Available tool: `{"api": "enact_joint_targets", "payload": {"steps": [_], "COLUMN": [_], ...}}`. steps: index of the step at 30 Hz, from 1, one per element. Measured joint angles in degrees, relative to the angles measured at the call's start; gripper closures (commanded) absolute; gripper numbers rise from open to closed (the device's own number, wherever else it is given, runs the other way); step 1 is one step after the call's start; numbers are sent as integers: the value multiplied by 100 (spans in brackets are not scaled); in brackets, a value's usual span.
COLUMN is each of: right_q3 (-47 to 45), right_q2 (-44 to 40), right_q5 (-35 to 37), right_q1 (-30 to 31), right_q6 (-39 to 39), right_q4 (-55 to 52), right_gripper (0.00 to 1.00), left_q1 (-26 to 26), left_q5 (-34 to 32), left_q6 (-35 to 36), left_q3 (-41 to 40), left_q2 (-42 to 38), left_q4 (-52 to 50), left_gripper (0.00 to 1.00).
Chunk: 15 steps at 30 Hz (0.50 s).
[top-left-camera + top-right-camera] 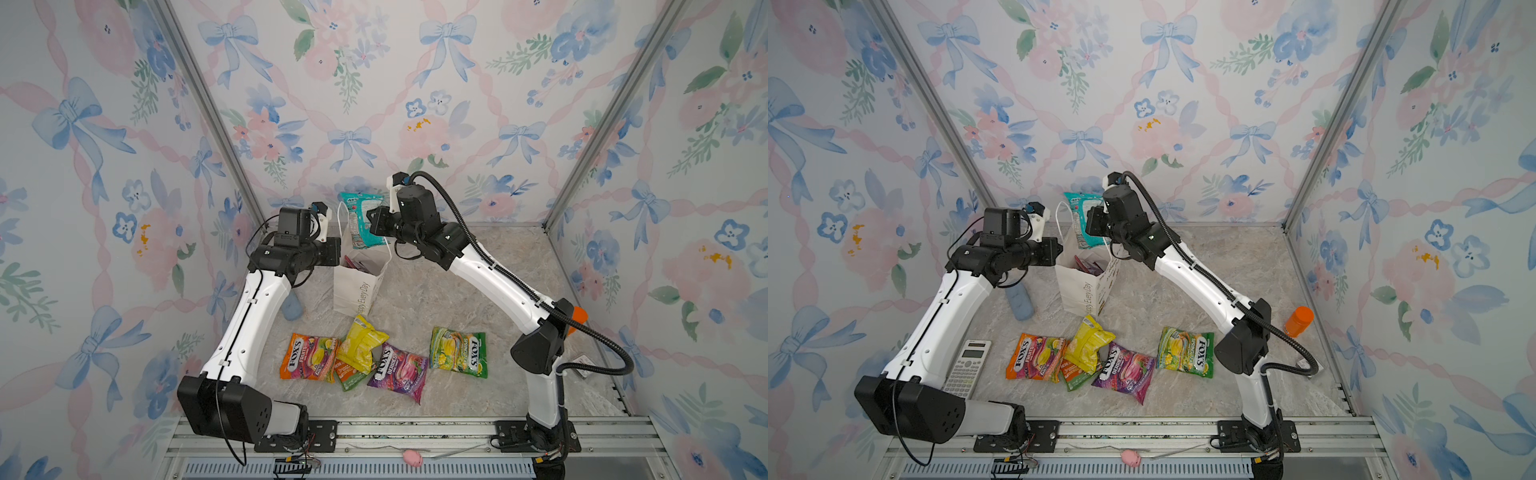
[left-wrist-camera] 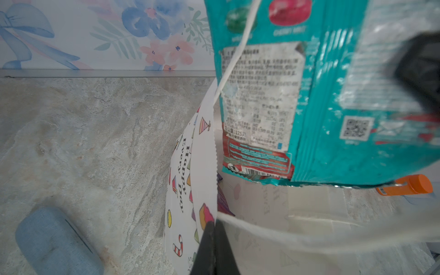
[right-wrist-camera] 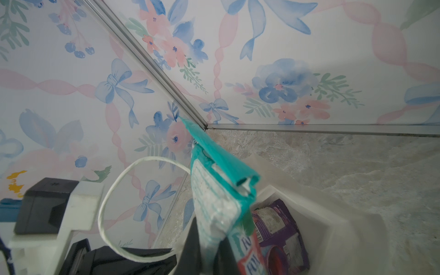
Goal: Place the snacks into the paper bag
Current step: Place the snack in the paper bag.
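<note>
The white paper bag [image 1: 355, 291] [image 1: 1077, 286] stands open at the middle back of the table. My left gripper [image 2: 213, 228] [image 1: 344, 260] is shut on the bag's rim beside a cord handle [image 2: 309, 235]. My right gripper [image 3: 212, 250] [image 1: 372, 224] is shut on a teal snack packet [image 1: 357, 216] [image 2: 333, 95] [image 3: 214, 195], which hangs upright over the bag's mouth. A purple packet [image 3: 278, 233] lies inside the bag. Several snacks lie in front of it: an orange one [image 1: 307, 357], a yellow one [image 1: 361, 343], a purple one [image 1: 399, 370] and a green one [image 1: 457, 352].
A white calculator [image 1: 967, 365] lies by the left arm. An orange-capped bottle [image 1: 1299, 322] stands at the right wall. A blue-grey case [image 1: 1019, 301] lies left of the bag. A small pink object [image 1: 412, 457] rests on the front rail.
</note>
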Motion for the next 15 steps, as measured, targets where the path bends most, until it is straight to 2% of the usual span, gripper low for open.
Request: {"api": "enact_joint_targets", "payload": {"steps": [4,10,12,15], "right_q3": [-2,-190,-341,-627], "right_q2": [0,-17,-72,-243], "right_q5": [-42,-140,-144,-144], "right_q1": [0,0,0,-2], "right_q6": [74,118,109,81], "right_q4": [55,393,490,634], "right_gripper": [98,72,68,52], "left_q1": [0,0,0,0], "left_q5": [0,-2,-2,-2], "left_q6": [0,0,0,0], "left_q3": [-4,-9,-11,-11], "left_q2": [-13,-17,-17,-17], "left_q4": [0,0,-4,-4], "left_gripper": [100,100,100,100]}}
